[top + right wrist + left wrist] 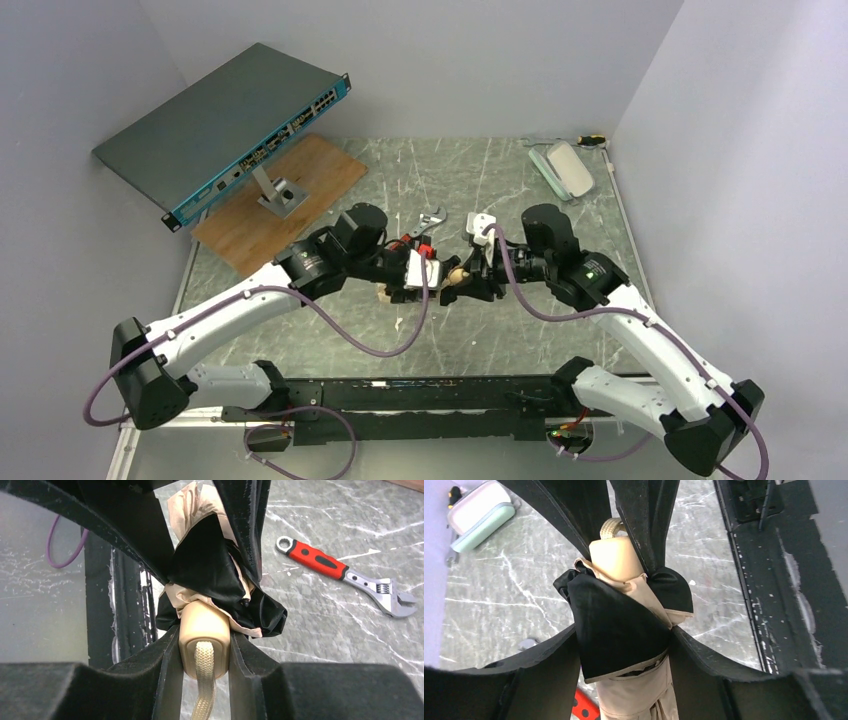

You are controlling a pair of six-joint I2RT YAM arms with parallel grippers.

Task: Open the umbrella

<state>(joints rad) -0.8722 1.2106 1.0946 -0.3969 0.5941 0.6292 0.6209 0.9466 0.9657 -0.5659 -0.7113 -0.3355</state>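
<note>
The umbrella (447,283) is folded and held between both grippers at mid-table. In the left wrist view its cream-tan fabric and black lining (621,625) bunch between my left gripper's (624,655) fingers, which are closing on the folded canopy. The cream knob handle (616,555) points away, clamped by the other gripper. In the right wrist view my right gripper (204,650) is shut on the handle (202,625), its woven cream strap (204,680) hanging toward the camera. The shaft is hidden. In the top view the left gripper (412,283) and right gripper (470,280) face each other.
A red-handled adjustable wrench (345,575) lies on the grey-green table just behind the grippers (425,230). A pale mint-green case (562,168) sits at the far right (481,512). A network switch (225,125) on a stand over a wooden board (285,195) stands far left.
</note>
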